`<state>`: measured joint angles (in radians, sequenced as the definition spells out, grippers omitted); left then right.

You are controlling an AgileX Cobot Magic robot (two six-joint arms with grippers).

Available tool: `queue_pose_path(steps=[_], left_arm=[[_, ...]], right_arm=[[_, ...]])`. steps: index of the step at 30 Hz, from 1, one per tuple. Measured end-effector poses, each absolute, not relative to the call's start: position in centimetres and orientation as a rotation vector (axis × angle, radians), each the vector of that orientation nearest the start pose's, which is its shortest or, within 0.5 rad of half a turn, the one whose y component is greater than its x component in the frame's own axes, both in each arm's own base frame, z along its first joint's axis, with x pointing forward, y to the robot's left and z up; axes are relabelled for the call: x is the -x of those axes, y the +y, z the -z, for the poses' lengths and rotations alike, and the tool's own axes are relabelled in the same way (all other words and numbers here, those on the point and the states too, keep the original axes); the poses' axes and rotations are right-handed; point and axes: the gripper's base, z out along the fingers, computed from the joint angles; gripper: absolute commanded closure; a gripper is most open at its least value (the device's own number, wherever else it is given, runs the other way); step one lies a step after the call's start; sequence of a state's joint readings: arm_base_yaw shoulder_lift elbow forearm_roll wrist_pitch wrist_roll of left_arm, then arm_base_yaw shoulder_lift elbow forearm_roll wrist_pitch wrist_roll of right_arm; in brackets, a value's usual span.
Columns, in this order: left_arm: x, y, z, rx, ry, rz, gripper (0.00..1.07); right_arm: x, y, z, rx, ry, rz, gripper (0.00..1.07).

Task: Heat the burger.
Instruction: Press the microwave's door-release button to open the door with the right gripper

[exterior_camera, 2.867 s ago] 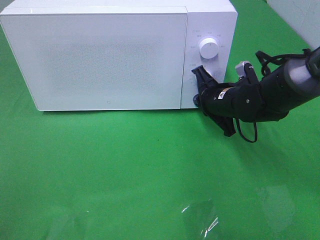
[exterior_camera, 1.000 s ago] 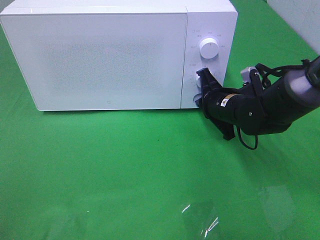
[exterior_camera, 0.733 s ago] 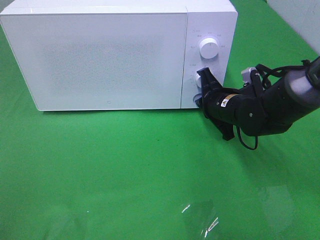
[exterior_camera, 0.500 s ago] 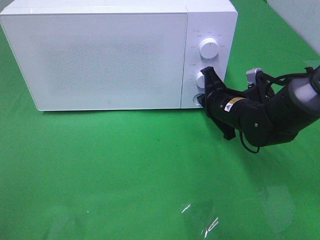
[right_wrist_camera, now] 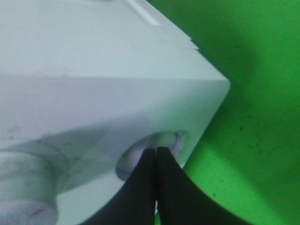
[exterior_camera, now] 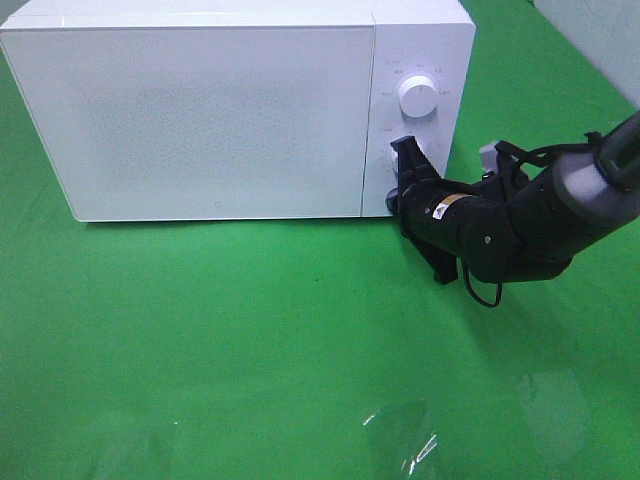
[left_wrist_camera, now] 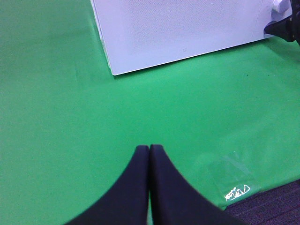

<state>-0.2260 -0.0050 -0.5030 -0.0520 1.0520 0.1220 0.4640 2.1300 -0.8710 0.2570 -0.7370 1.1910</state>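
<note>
The burger is out of view; the white microwave [exterior_camera: 215,120] stands with its door shut. My right gripper [exterior_camera: 398,196] is shut, holding nothing, and reaches in from the right to the lower part of the control panel. In the right wrist view its closed fingertips [right_wrist_camera: 155,151] rest at the round push button [right_wrist_camera: 169,140] near the panel's bottom corner, below the lower knob [right_wrist_camera: 23,185]. My left gripper [left_wrist_camera: 149,149] is shut and empty, hovering over the green mat well in front of the microwave [left_wrist_camera: 178,28].
The upper knob [exterior_camera: 417,96] on the panel is uncovered. A green mat [exterior_camera: 250,330] covers the table, with a clear taped patch [exterior_camera: 400,440] near the front edge. The mat's edge and dark floor [left_wrist_camera: 276,206] show in the left wrist view.
Over the last second the right gripper drew slightly back to the right, then moved left onto the panel again, now covering the lower knob. The microwave stays shut.
</note>
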Motion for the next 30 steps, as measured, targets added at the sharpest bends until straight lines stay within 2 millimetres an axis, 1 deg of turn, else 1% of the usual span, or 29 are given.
queue_pose_path(steps=[3, 6, 9, 18, 19, 20, 21, 22, 23, 24, 25, 26, 28, 29, 30], left_arm=[[0.6, -0.3, -27.9, -0.354, 1.998, 0.128, 1.06], [0.6, -0.3, -27.9, -0.354, 1.998, 0.128, 1.06], [0.6, -0.3, -27.9, -0.354, 1.998, 0.128, 1.06], [0.6, -0.3, -27.9, -0.354, 1.998, 0.128, 1.06], [0.6, -0.3, -27.9, -0.354, 1.998, 0.128, 1.06], [0.6, -0.3, -27.9, -0.354, 1.998, 0.128, 1.06], [0.6, -0.3, -27.9, -0.354, 1.998, 0.128, 1.06], [0.6, -0.3, -27.9, -0.354, 1.998, 0.128, 1.06], [0.6, -0.3, -27.9, -0.354, 1.998, 0.128, 1.06], [0.6, -0.3, -27.9, -0.354, 1.998, 0.128, 1.06], [0.6, -0.3, -27.9, -0.354, 1.998, 0.128, 1.06], [0.6, -0.3, -27.9, -0.354, 1.998, 0.128, 1.06], [0.6, -0.3, -27.9, -0.354, 1.998, 0.128, 1.06], [0.6, -0.3, -27.9, -0.354, 1.998, 0.128, 1.06], [0.6, -0.3, -27.9, -0.354, 1.998, 0.128, 1.06]], right_arm=[[-34.9, 15.7, -8.0, -1.084, 1.893, -0.958, 1.07], [-35.2, 15.7, -7.9, -1.147, 1.907, -0.934, 1.07], [-35.3, 15.8, -8.0, -1.162, 1.913, -0.926, 1.07], [-35.0, 15.6, -8.2, -1.145, 1.899, -0.933, 1.07], [-34.7, 15.4, -8.5, -1.107, 1.870, -0.951, 1.07], [-34.7, 15.4, -8.5, -1.107, 1.870, -0.951, 1.07], [-34.3, 15.2, -9.0, -1.050, 1.843, -0.965, 1.07], [-33.8, 15.0, -9.4, -0.995, 1.853, -0.958, 1.07], [-33.8, 15.0, -9.4, -0.995, 1.853, -0.958, 1.07], [-33.4, 14.8, -10.1, -0.930, 1.827, -0.964, 1.07], [-33.4, 14.8, -10.1, -0.930, 1.827, -0.964, 1.07], [-32.8, 14.5, -10.7, -0.896, 1.823, -0.956, 1.07], [-32.5, 14.2, -10.9, -0.881, 1.823, -0.951, 1.07], [-32.0, 13.9, -11.4, -0.854, 1.825, -0.946, 1.07], [-32.0, 13.9, -11.4, -0.854, 1.825, -0.946, 1.07]])
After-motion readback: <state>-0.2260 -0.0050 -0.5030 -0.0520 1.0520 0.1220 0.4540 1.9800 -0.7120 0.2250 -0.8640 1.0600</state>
